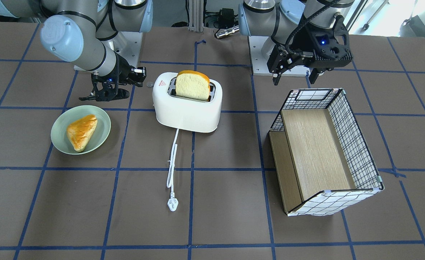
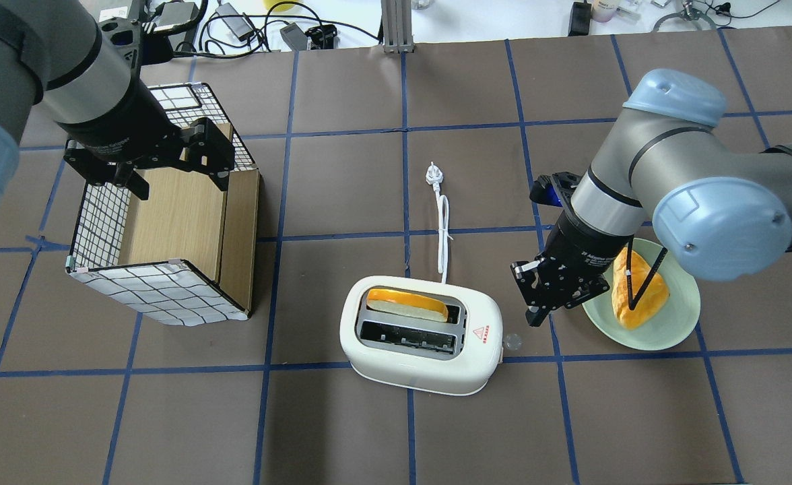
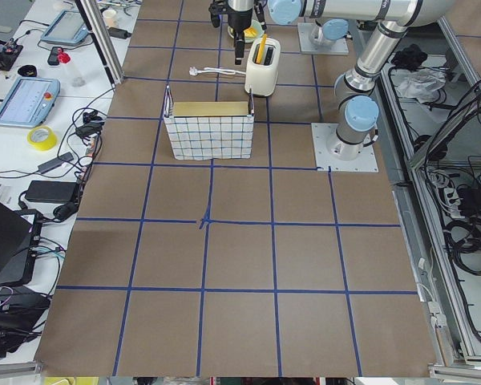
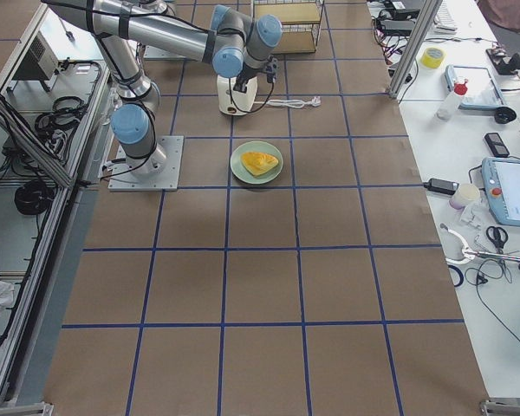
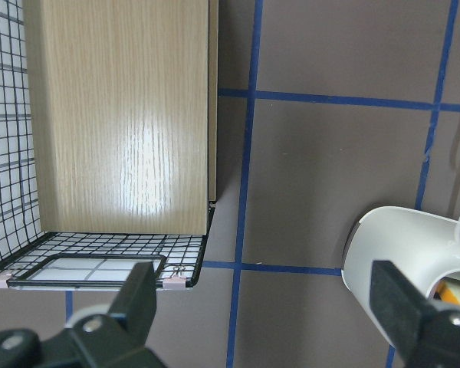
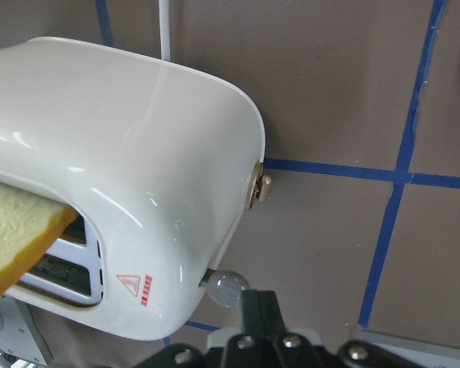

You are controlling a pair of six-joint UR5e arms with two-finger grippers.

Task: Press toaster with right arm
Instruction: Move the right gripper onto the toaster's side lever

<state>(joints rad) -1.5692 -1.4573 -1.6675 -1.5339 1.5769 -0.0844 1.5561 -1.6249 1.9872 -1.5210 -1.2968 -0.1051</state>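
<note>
Nearest the right wrist lens, the right pincer point(image 6: 253, 300) shows only as one dark stub at the bottom edge. Its two fingers are pressed together with nothing between them, and the rest is cut off. Just above its tip sits the toaster's clear round lever knob point(image 6: 228, 285); whether they touch cannot be told.

The toaster point(image 2: 423, 364) stands low in the centre of the overhead view, with a bread slice point(image 2: 406, 304) upright in its upper slot. The red triangle mark point(image 2: 481, 333) has tiny red bars beside it that cannot be read as words. White lettering on the right arm point(image 2: 645, 162) near its wrist is too small to read. That arm covers part of the green plate point(image 2: 679, 327) and the bun point(image 2: 642, 296) on it.

The cord point(image 1: 172, 159) ends in a plug point(image 1: 172, 204) lying loose on the desk point(image 1: 234, 216). At upper left of the overhead view, the left pincer point(image 2: 179, 182) hangs wide open and empty above a wire basket point(image 2: 160, 296) tipped on its side.
</note>
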